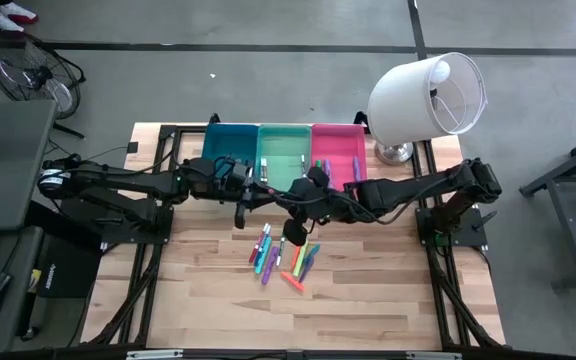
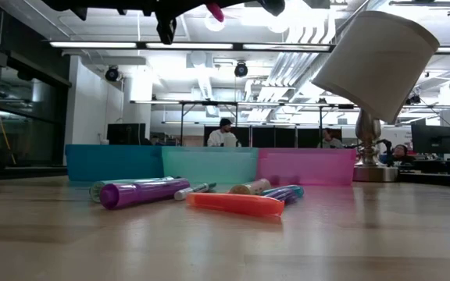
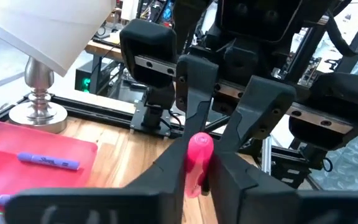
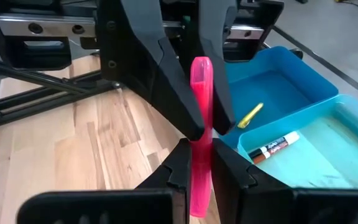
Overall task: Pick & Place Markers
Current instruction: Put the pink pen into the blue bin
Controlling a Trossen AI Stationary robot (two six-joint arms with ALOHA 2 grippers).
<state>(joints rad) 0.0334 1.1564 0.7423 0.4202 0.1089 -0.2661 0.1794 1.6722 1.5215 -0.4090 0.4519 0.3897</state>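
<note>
A pink marker [image 4: 201,93] is held in the air over the table's middle, near the bins, with both grippers shut on it. My left gripper [image 3: 199,158] comes from the table's left and my right gripper [image 4: 202,163] from the right, and they meet fingertip to fingertip. In the low view the marker's tip [image 2: 216,11] shows high above the table. Several loose markers [image 1: 283,255] in purple, green, orange and teal lie flat on the wood below. My left gripper pinches the pink marker's barrel [image 4: 201,127] between its two fingers, coming level from the table's left and lying across it. The marker is clear of the table, one rounded end [image 3: 200,144] sticking out past the fingers. My right gripper pinches the same barrel [image 4: 201,152] between its two fingers, right beside the left fingers' hold. It comes from the table's right, slanting a little downward, fingers across the marker. The marker stands roughly upright between the fingers.
Three bins stand side by side at the far edge: blue [image 1: 231,145] with a yellow marker [image 4: 250,115], mint green [image 1: 284,150] with a white marker [image 4: 275,146], pink [image 1: 338,150] with a purple marker [image 3: 47,162]. A white-shaded lamp [image 1: 423,95] stands far right.
</note>
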